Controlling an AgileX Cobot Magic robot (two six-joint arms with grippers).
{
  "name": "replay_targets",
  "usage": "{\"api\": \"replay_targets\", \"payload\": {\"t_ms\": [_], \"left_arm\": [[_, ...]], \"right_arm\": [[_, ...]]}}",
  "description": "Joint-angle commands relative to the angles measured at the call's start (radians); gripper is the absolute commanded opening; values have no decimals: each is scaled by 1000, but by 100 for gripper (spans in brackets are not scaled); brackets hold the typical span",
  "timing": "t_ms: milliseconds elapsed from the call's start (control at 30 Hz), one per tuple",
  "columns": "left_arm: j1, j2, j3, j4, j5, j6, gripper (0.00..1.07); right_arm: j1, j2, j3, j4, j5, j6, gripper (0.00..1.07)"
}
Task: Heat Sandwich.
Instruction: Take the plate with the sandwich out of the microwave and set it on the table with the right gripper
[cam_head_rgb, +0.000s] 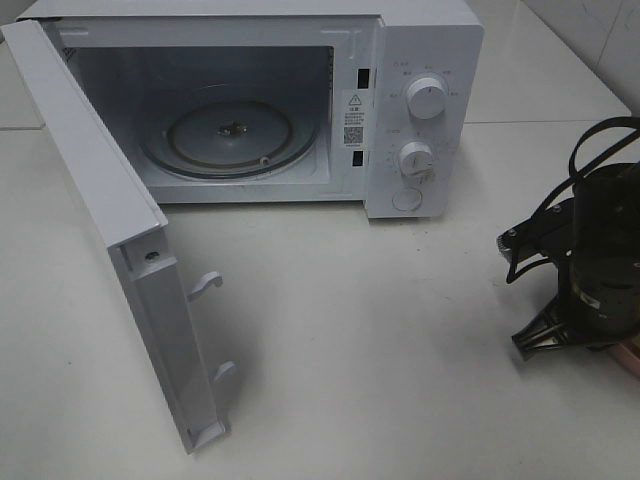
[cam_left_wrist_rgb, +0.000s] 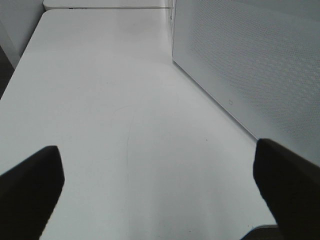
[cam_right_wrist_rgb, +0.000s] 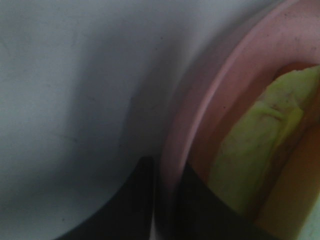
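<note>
A white microwave oven (cam_head_rgb: 420, 110) is standing at the back of the white tabletop (cam_head_rgb: 380, 350), and its door (cam_head_rgb: 110, 260) is swinging fully open toward the left of the high view, showing two latch hooks (cam_head_rgb: 205, 285) on its inner edge. Inside the cavity, the round glass turntable (cam_head_rgb: 235, 135) is lying flat. Two round white knobs (cam_head_rgb: 428, 98) are sitting one above the other on the control panel, with a round button below them.

At the right edge of the high view, the right gripper (cam_head_rgb: 548, 338) is reaching down to the tabletop, with black cables looping above it. A sliver of the pink round plate (cam_head_rgb: 625, 355) is showing just beside it. In the right wrist view, the right gripper (cam_right_wrist_rgb: 167, 200) is straddling the rim of the pink round plate (cam_right_wrist_rgb: 220, 95): one dark jaw is sitting outside the rim and the other inside it, close on either side, so the jaws are pinching the rim. The sandwich (cam_right_wrist_rgb: 250, 155) is lying on the plate just past the inner jaw, its pale green leafy filling and tan crust showing, though blurred.

In the left wrist view, the left gripper (cam_left_wrist_rgb: 160, 190) is hanging above bare tabletop (cam_left_wrist_rgb: 100, 110) with its jaws spread wide apart and nothing between them. The perforated white outer face of the microwave oven's open door is standing near it.
</note>
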Motion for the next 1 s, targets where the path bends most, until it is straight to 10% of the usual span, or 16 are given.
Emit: {"api": "replay_targets", "payload": {"t_ms": [33,567,1000], "left_arm": [[-4,-17,2,-6,-13,-2,98],[-4,-17,2,-6,-13,-2,98],[-4,-17,2,-6,-13,-2,98]], "right_arm": [[-4,-31,-6,15,-14,1,26],[-4,-260,-6,334,14,-344,71],[-4,-491,-6,550,140,-581,76]]}}
